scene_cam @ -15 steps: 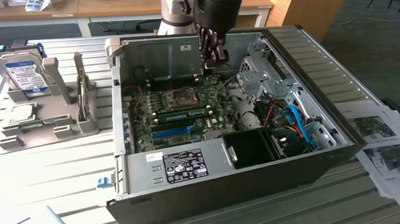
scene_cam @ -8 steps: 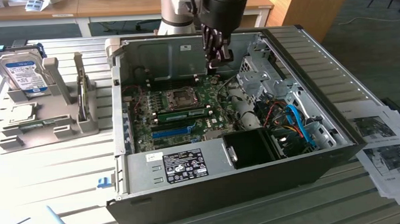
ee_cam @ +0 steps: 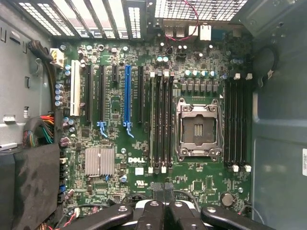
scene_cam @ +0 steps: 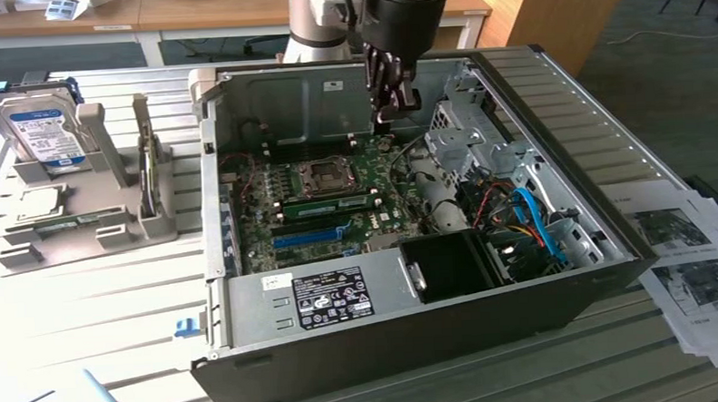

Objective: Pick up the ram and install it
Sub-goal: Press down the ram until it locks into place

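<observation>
The claw (scene_cam: pixel 386 116) is hovering inside the open computer case (scene_cam: pixel 282 95) — fully closed, gripping nothing visible — over the motherboard (scene_cam: pixel 256 192) near the CPU socket (scene_cam: pixel 326 172).

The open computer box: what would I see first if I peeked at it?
Probably the big open computer case in the middle of the table, with its green motherboard showing inside. The black gripper hangs shut just above the board, toward the far side of the case. On the board, one bright blue slot stands out, a few slots away from the silver processor socket.
</observation>
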### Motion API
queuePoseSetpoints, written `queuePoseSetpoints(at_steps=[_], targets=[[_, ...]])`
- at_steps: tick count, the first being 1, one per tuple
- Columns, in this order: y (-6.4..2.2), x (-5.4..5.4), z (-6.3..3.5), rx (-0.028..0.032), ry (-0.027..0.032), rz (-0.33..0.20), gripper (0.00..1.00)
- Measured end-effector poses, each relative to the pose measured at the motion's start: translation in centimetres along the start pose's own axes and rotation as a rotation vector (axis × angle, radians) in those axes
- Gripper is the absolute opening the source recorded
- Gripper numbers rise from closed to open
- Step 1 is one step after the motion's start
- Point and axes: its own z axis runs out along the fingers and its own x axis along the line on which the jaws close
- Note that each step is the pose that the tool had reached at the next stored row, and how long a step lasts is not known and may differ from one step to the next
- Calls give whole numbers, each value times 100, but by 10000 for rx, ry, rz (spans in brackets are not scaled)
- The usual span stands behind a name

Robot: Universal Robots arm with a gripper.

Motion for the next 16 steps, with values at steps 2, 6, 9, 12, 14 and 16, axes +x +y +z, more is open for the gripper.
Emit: queuePoseSetpoints(at_steps=[2, 6, 9, 12, 14, 16], targets=[[0, 0, 6, 1, -4, 0, 9], [-1, 1, 33, -1, 0, 0, 9], [-1, 3, 62, 0, 0, -1, 9], [-2, 4, 94, -1, 1, 0, 9], [-2, 5, 115, 0, -1, -1, 9], [-2, 6, 135, 0, 0, -1, 9]])
